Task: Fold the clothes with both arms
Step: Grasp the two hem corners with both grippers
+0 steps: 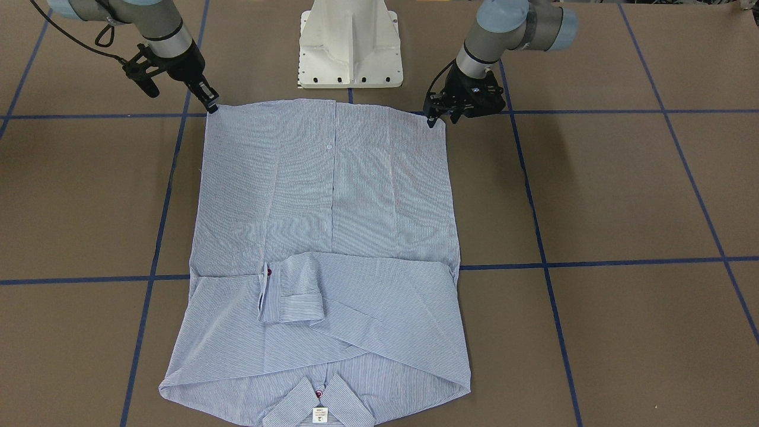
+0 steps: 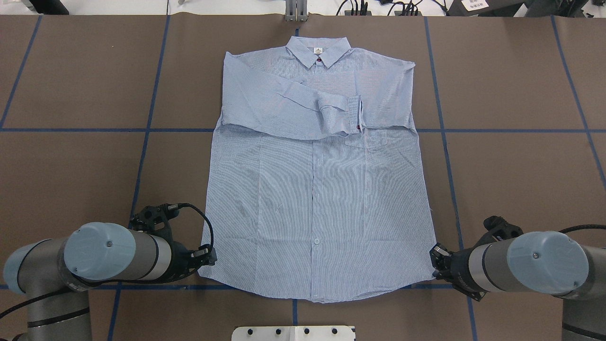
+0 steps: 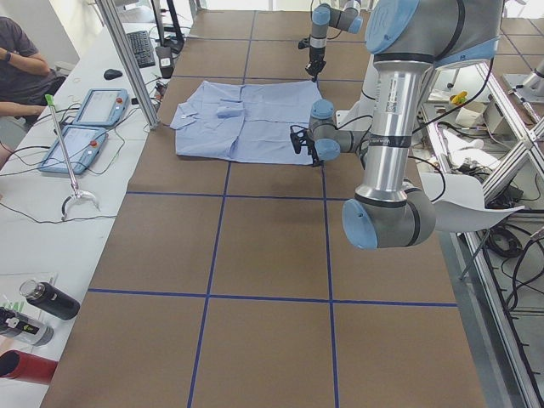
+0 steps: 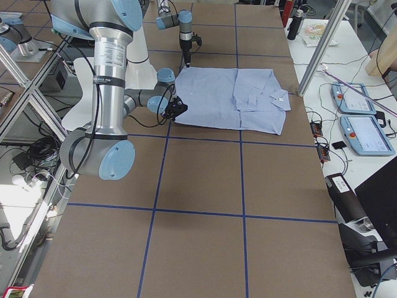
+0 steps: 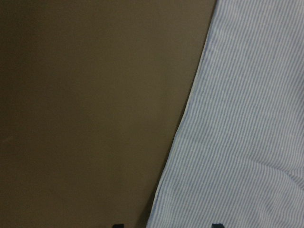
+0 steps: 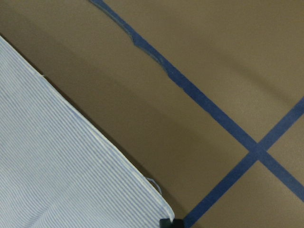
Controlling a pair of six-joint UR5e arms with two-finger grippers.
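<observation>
Striped light-blue button-up shirt (image 2: 317, 189) lies flat; black left gripper (image 2: 208, 258) open at one hem corner, black right gripper (image 2: 434, 253) pinching the other.

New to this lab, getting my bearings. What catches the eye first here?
A striped blue shirt lies flat on the table, sleeves folded across its chest, collar far from the robot. The left gripper and right gripper sit at its two hem corners nearest the robot.

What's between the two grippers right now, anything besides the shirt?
Only the shirt. In the overhead view its hem end spans from the left gripper to the right gripper, with nothing lying on it.
</observation>
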